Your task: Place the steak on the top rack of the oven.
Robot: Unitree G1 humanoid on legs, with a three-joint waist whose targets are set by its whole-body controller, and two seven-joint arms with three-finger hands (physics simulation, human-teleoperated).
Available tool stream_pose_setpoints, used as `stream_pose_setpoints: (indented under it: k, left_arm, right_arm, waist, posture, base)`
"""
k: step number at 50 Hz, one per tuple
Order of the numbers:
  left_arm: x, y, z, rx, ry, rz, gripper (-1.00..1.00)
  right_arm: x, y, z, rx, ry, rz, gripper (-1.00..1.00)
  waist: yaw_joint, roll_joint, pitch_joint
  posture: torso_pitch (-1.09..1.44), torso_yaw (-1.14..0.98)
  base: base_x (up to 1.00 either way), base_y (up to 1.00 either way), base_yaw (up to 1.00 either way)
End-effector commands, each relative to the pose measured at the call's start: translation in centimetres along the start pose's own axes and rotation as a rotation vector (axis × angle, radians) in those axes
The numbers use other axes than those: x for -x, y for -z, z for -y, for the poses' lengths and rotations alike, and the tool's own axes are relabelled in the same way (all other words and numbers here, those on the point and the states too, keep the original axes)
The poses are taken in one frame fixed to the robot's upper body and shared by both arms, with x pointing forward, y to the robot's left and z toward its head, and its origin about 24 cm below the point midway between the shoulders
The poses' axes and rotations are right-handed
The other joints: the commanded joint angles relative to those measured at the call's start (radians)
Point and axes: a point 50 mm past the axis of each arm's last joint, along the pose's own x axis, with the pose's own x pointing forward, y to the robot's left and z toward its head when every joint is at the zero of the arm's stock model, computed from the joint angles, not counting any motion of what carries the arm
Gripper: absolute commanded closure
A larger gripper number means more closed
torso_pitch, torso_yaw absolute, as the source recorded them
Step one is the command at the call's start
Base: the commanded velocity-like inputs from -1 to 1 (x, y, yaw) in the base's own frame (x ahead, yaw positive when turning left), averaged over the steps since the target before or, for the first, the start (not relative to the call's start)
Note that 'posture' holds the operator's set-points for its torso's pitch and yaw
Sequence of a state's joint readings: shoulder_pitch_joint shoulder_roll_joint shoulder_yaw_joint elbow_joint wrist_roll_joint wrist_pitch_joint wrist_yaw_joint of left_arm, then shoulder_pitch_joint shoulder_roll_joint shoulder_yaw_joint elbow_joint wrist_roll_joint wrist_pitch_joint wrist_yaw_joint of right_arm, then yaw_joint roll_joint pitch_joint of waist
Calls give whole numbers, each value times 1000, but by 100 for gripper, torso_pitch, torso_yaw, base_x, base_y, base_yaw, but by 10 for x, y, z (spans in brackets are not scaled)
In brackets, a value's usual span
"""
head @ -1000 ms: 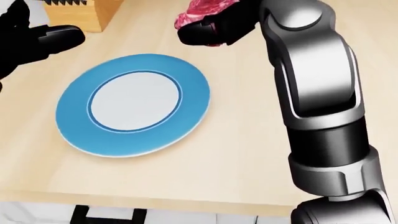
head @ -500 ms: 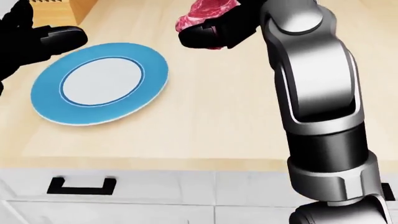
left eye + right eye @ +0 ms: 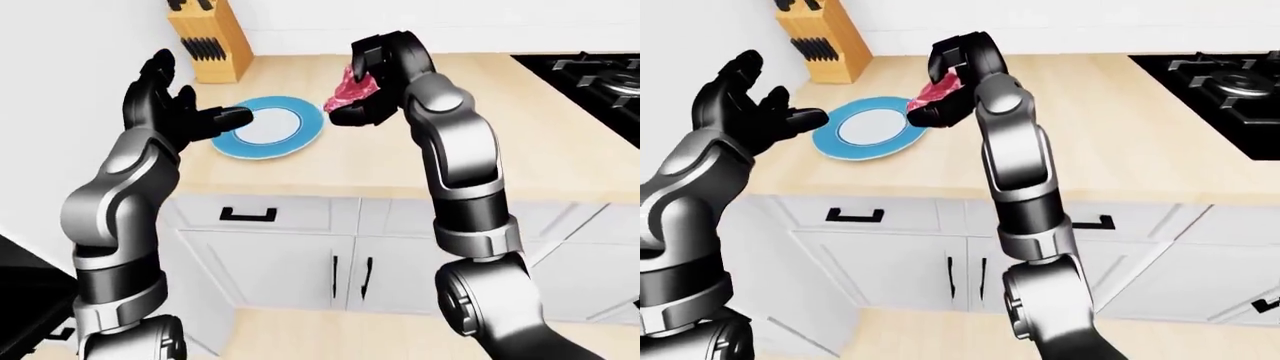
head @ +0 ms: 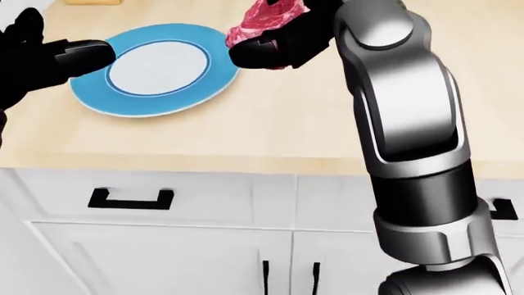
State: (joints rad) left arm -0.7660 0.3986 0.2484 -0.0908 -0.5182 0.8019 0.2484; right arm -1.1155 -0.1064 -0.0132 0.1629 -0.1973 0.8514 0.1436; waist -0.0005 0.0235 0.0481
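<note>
My right hand is shut on the raw red steak and holds it up above the wooden counter, just right of the empty blue plate. The steak also shows at the top of the head view. My left hand is open and empty, raised at the left of the plate with its fingers spread. Part of the black oven shows at the lower left edge of the left eye view.
A wooden knife block stands on the counter by the wall at the upper left. A black gas stove lies at the right end of the counter. White cabinet drawers and doors with black handles run below.
The camera has pulled away from the counter and the picture has shifted: the plate sits higher in the head view and the cabinet fronts below now show. The steak stays in my right hand.
</note>
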Motion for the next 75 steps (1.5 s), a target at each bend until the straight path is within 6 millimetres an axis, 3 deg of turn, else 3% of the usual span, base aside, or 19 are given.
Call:
stream_pose_setpoints:
  k: [1,7,13,19,22,27,33,36,37,39,44,48,50,55,62,65,66,69,75]
  left_arm:
    - [5,-26,3,5,15,124,-100]
    - [5,-26,4,3,15,121,-100]
    - [4,-25,4,0,16,119,-100]
    - [3,-25,3,1,15,118,-100]
    - [3,-25,3,1,15,118,-100]
    - [4,-27,2,4,10,119,-100]
    - [3,-25,2,4,11,118,-100]
    - [2,-24,2,4,13,118,-100]
    - [3,-25,2,4,13,118,-100]
    - [3,-26,1,5,12,118,-100]
    - [3,-25,1,4,12,118,-100]
    - [3,-25,1,4,12,118,-100]
    - [3,-25,1,5,12,118,-100]
    - [3,-25,1,5,10,118,-100]
    - [3,-25,1,5,10,119,-100]
    - [3,-26,1,5,9,119,-100]
    - [4,-26,2,5,10,118,-100]
    - [3,-26,1,5,11,118,-100]
    - [3,-26,0,6,9,118,-100]
  right_arm:
    - [6,-28,5,9,24,131,100]
    - [7,-25,5,10,25,126,100]
    - [5,-23,4,16,19,119,100]
    - [5,-25,4,17,17,121,100]
    - [5,-26,3,20,16,120,100]
    - [3,-26,1,15,12,125,100]
    - [0,-28,-5,11,1,128,100]
    - [0,-28,-6,11,-1,128,100]
    - [-1,-28,-6,11,-2,128,100]
    - [-1,-27,-7,11,-3,126,100]
    - [0,-29,-6,11,-1,128,100]
    - [-1,-28,-6,11,-2,127,100]
    - [0,-28,-7,11,-1,127,100]
    - [0,-27,-7,10,-3,127,100]
    - [-1,-26,-8,7,-5,125,100]
    - [0,-27,-7,6,-4,126,100]
    - [0,-28,-6,6,-3,127,100]
    - [0,-28,-6,6,-2,128,100]
    - [1,-26,-7,8,-2,128,100]
  waist:
    - [5,7,-38]
    - [19,-41,-21]
    - [30,-35,-42]
    - [21,28,-31]
    - [27,112,-54]
    - [39,41,-60]
    - [22,-37,-20]
    - [20,-103,-52]
    - [14,-82,-25]
    - [23,-80,-32]
    - [19,-24,-32]
    - [10,42,-35]
    - [11,105,-53]
    - [32,53,-55]
    - [21,-33,-23]
    - [10,-125,-47]
    - [13,-70,-25]
    - [18,-81,-42]
    - [0,-17,-18]
  posture:
    - [0,0]
    - [0,0]
    - [0,0]
    - [0,0]
    - [0,0]
    - [0,0]
    - [0,0]
    - [0,0]
    - [0,0]
    - [0,0]
    - [0,0]
    - [0,0]
    - [0,0]
    - [0,0]
    - [0,0]
    - [0,0]
    - [0,0]
    - [0,0]
    - [0,0]
  base:
    - [0,0,36]
    - [0,0,82]
    - [0,0,100]
    - [0,0,100]
    - [0,0,100]
    - [0,0,100]
    - [0,0,100]
    - [0,0,100]
    - [0,0,100]
    - [0,0,100]
    - [0,0,100]
    - [0,0,100]
    - [0,0,100]
    - [0,0,100]
    - [0,0,100]
    - [0,0,100]
    - [0,0,100]
    - [0,0,91]
    - [0,0,28]
